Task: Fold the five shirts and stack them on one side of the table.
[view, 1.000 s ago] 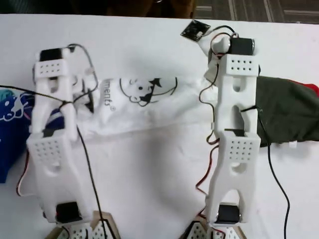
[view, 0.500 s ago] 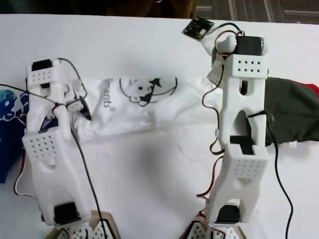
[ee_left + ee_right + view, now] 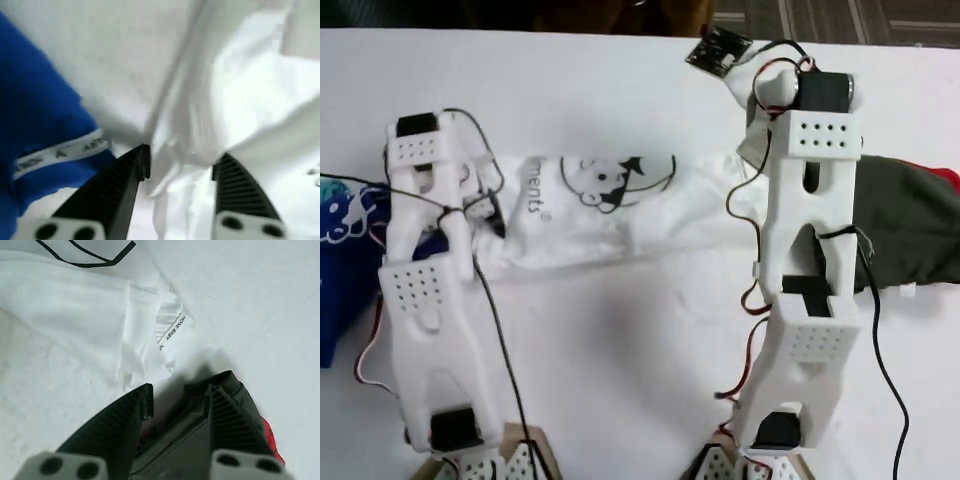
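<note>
While lying flat across the middle of the desk (image 3: 620, 340), flanked at each end by a spread pincer.
At the desk's left edge, a crumpled blue shirt (image 3: 345, 250). Just beside it, the left gripper (image 3: 180, 167), jaws parted, straddling a bunched fold of the white shirt (image 3: 610, 215) at its left end, close to the blue hem. Across the middle, toward the far edge, that white shirt laid out as a long band, printed drawing up. At its right end, the right gripper (image 3: 177, 395), jaws likewise apart, set over the edge of a dark green shirt (image 3: 905, 225), just beside the white shirt's labelled hem. Toward the desk's right edge, the dark green shirt in a heap, with a sliver of red cloth (image 3: 945, 178) under it.
</note>
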